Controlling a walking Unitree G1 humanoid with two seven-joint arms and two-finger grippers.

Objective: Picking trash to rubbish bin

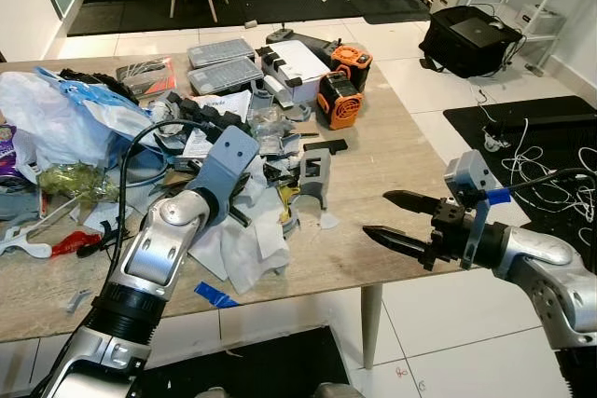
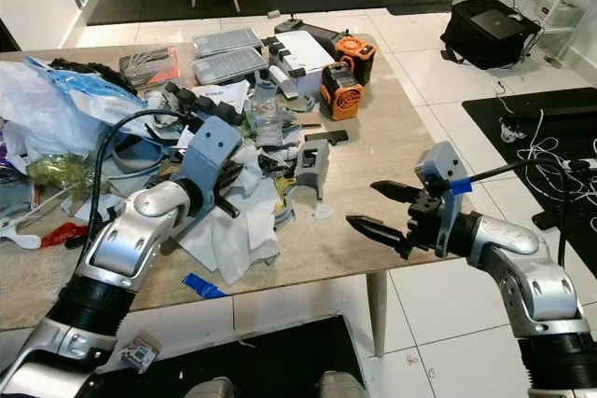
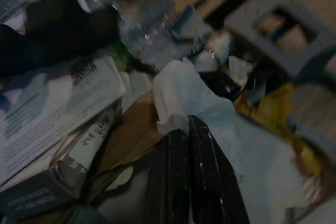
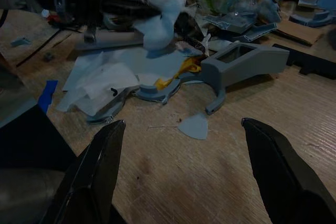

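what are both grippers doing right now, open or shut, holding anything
Left gripper: shut on the white tissue in the trash pile.
Right gripper: open, holding nothing, over the table edge.

Left gripper (image 3: pixel 189 129) jaws' tips under white tissue (image 3: pixel 178 95).

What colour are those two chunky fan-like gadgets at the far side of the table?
Orange with black, both gadgets; the left eye view shows them best.
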